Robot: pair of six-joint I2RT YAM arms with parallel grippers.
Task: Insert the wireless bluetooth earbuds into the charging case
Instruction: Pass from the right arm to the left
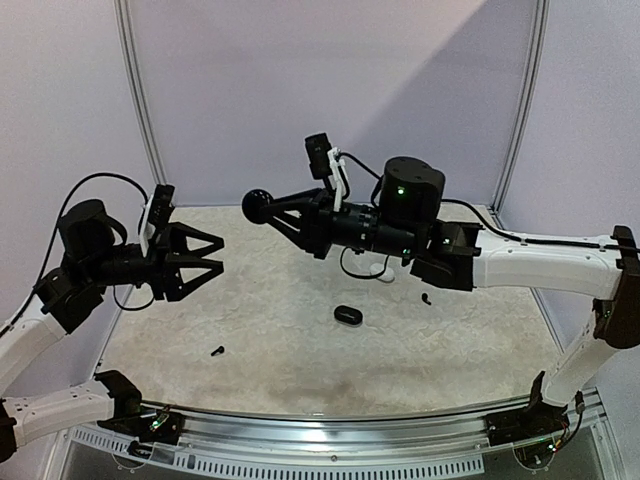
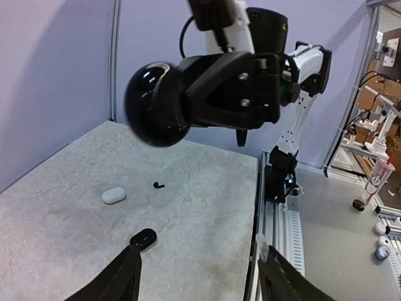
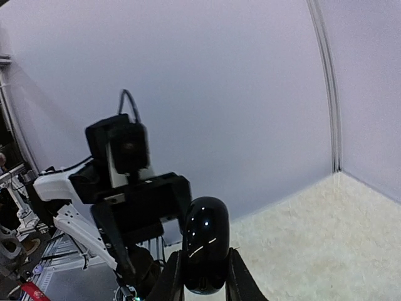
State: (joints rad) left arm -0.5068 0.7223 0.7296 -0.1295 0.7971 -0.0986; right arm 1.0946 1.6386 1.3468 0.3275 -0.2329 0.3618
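Note:
My right gripper [image 1: 268, 208] is shut on a glossy black charging case [image 1: 258, 205] and holds it high above the table, pointing left. In the right wrist view the case [image 3: 205, 241] sits upright between my fingers [image 3: 177, 276]. My left gripper [image 1: 215, 258] is open and empty, facing the case from the left, a short gap away. In the left wrist view the case [image 2: 156, 103] hangs straight ahead. One black earbud [image 1: 217, 350] lies front left on the table. Another black earbud [image 1: 427, 299] lies under the right arm and shows in the left wrist view [image 2: 158, 185].
A small black oval case [image 1: 347, 314] lies mid-table, also in the left wrist view [image 2: 143, 239]. A white case [image 1: 378, 268] lies partly hidden behind the right arm, shown whole in the left wrist view [image 2: 114, 195]. The table [image 1: 300, 380] has a metal front rail.

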